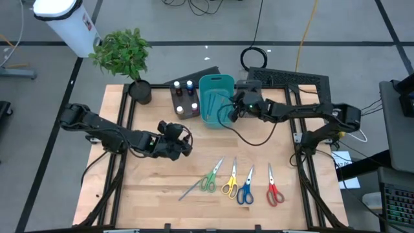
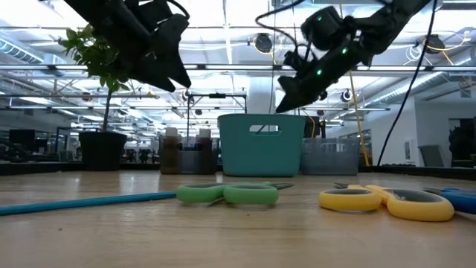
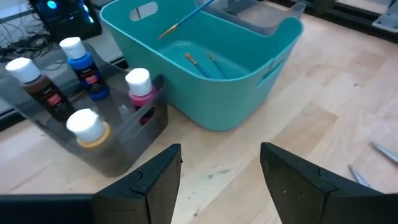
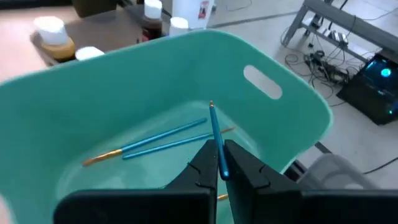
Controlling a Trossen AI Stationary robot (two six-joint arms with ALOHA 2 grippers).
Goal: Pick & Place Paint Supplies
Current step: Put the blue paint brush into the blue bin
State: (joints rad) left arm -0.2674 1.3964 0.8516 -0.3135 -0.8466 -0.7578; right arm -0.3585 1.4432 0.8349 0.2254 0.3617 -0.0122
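- The right gripper (image 4: 219, 163) hangs above the teal bin (image 1: 216, 115) at the far middle of the table, its fingers pressed together on a thin blue brush (image 4: 215, 137). The brush points bristle-end down into the bin, which suggests it is about to be dropped in.
- Three more brushes (image 4: 152, 144) already lie on the bin's floor, so this bin looks like the place where brushes are gathered.
- The left gripper (image 3: 221, 177) hovers over bare wood near the table's middle, fingers spread and holding nothing, facing the bin and the bottle tray (image 3: 118, 152).
- The paint bottles (image 3: 84, 59) stand upright in that dark tray just left of the bin, caps up, probably already sorted.
- Four scissors lie in a row on the near half of the table: green (image 1: 209, 181), yellow (image 1: 230, 185), blue (image 1: 245, 193) and red (image 1: 273, 193), all untouched.
- One long brush (image 2: 82, 201) lies just left of the green scissors; whether they touch is hard to tell.
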